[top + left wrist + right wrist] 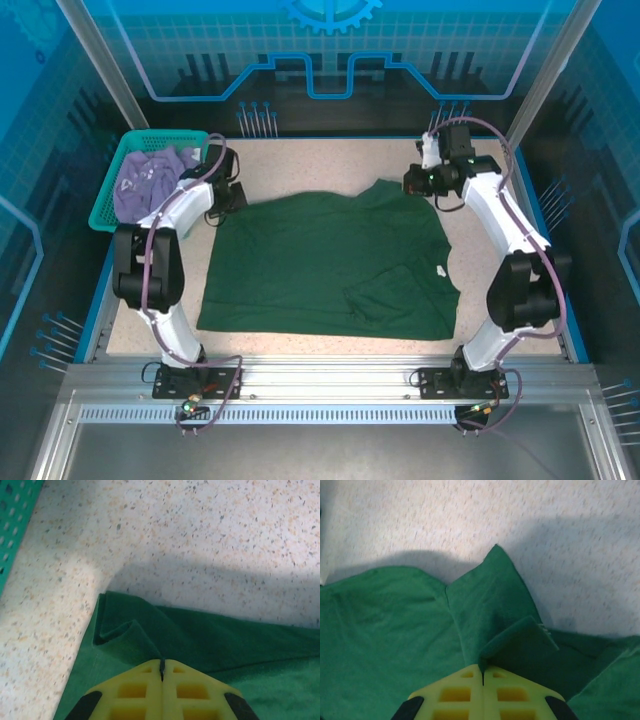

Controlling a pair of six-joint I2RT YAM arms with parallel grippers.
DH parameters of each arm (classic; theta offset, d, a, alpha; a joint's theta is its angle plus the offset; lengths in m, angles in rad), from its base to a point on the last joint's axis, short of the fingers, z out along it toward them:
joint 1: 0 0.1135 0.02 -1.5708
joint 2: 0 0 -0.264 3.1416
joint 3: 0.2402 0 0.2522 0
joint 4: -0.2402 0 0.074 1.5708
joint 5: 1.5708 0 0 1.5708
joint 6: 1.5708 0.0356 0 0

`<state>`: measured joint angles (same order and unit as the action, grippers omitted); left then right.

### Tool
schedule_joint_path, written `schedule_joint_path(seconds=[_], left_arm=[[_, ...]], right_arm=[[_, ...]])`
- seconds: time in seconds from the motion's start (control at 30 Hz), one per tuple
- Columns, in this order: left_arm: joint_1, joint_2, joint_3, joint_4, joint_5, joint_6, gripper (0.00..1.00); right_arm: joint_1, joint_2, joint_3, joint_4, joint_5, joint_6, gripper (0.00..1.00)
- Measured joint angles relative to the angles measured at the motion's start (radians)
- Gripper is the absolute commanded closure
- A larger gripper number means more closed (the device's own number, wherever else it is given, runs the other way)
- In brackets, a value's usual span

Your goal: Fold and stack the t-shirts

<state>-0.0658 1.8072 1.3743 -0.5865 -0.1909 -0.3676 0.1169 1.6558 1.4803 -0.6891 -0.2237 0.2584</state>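
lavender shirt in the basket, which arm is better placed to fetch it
Left, probably: the left hand is beside the basket holding the lavender shirt; the right hand is across the table. Both currently pinch the green shirt.

Left arm (pixel 140 265) and right arm (pixel 520 290): white tube links, black joint housings, a purple cable (pixel 149 285) along each. Black bolted base plates (pixel 195 380) at 6 o'clock. Left gripper (pixel 161 663) and right gripper (pixel 482 670): yellow fingers (pixel 132 691) with square grid pockets, black pads at 5 and 7 o'clock.
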Motion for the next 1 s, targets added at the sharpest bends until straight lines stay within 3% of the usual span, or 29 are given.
schedule_joint_path(seconds=[0.23, 0.6, 1.0], left_arm=[[0.000, -0.122, -0.167, 0.016, 0.002, -0.026, 1.00], [0.002, -0.205, -0.291, -0.002, 0.002, -0.061, 1.00], [0.012, -0.232, -0.325, -0.038, 0.009, -0.099, 1.00]], right_arm=[[-0.006, -0.138, -0.195, -0.003, -0.045, -0.035, 1.00], [-0.075, -0.294, -0.354, -0.023, -0.073, -0.065, 1.00], [-0.095, -0.316, -0.432, -0.026, -0.075, -0.081, 1.00]])
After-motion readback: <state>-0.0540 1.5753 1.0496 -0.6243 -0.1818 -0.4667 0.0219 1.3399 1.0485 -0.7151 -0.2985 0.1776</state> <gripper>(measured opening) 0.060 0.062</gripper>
